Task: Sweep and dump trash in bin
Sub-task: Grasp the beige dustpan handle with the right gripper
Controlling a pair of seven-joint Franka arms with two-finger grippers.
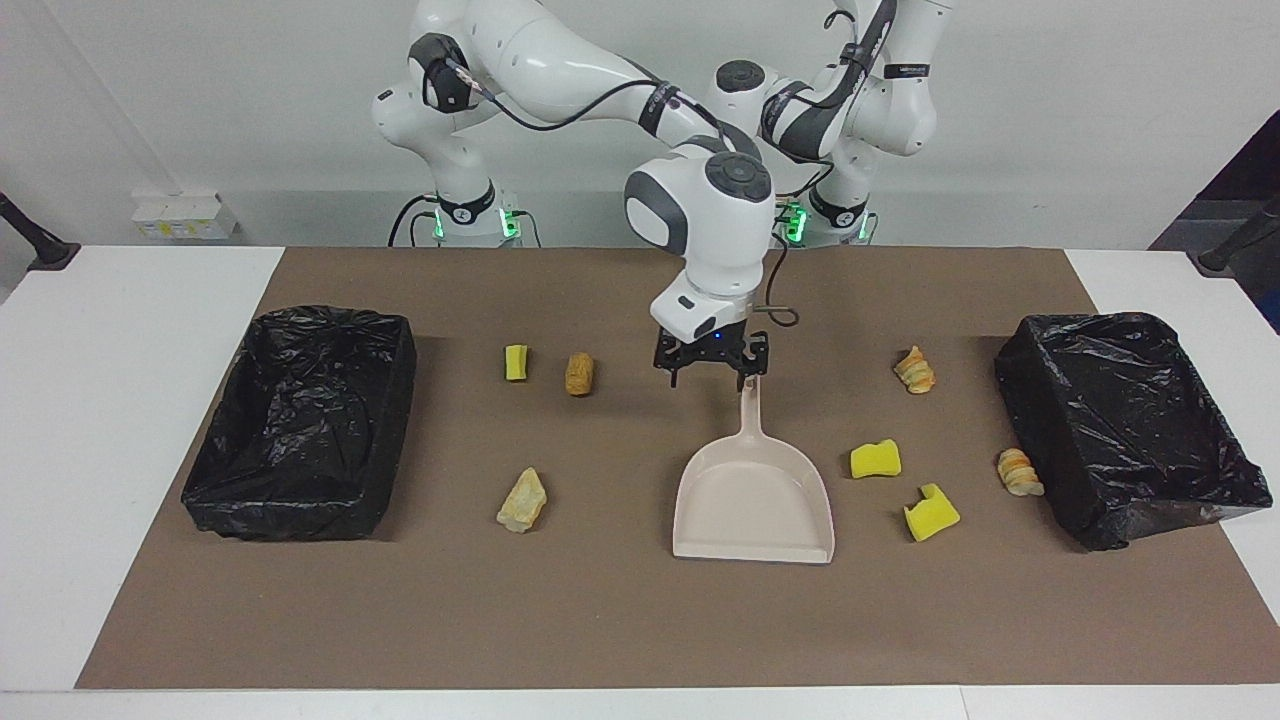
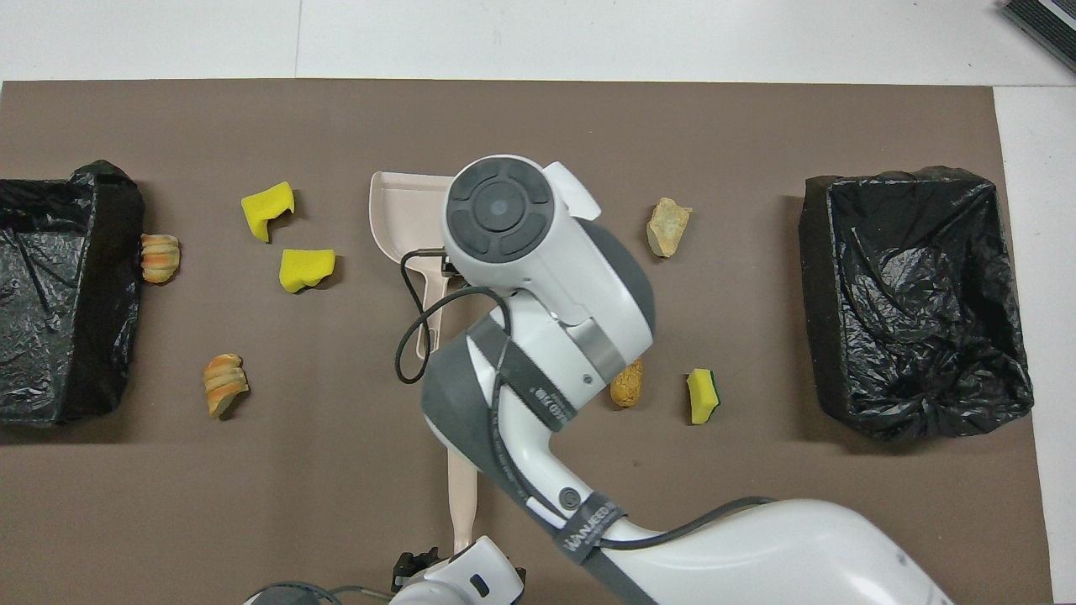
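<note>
**R pincer open over dustpan handle; all seven trash bits on the mat**

I see a brown mat (image 1: 600, 620) on a white table, w/ a black-lined bin at each short edge.

The right gripper (image 1: 710, 378) hangs over mid-mat, pincer wide, nothing in it. It is over the beige dustpan's (image 1: 752, 500) handle, but I can't tell if the fingers touch it. The pan lies flat, handle toward the robots, mouth away from them.

The left gripper (image 2: 416, 573) only pokes in at the mat's robot-side edge in the overhead view, just beside the end of the beige hand brush (image 2: 461, 496). I can't tell its state. The R arm covers just the brush's far end there.

Trash toward the bin at the R arm's end (image 1: 395, 420):
- green-backed sponge chunk (image 1: 515, 362) and orange-brown lump (image 1: 579, 373), side by side.
- tan lump (image 1: 522, 500), farther from the robots than those two.

Trash toward the bin at the L arm's end (image 1: 1040, 440):
- striped lump (image 1: 914, 370), nearest the robots of this group.
- yellow sponge chunk (image 1: 875, 459), near the pan.
- notched sponge chunk (image 1: 931, 512), a bit farther from the robots than it.
- second striped lump (image 1: 1019, 472), against that bin's wall, outside it.
</note>
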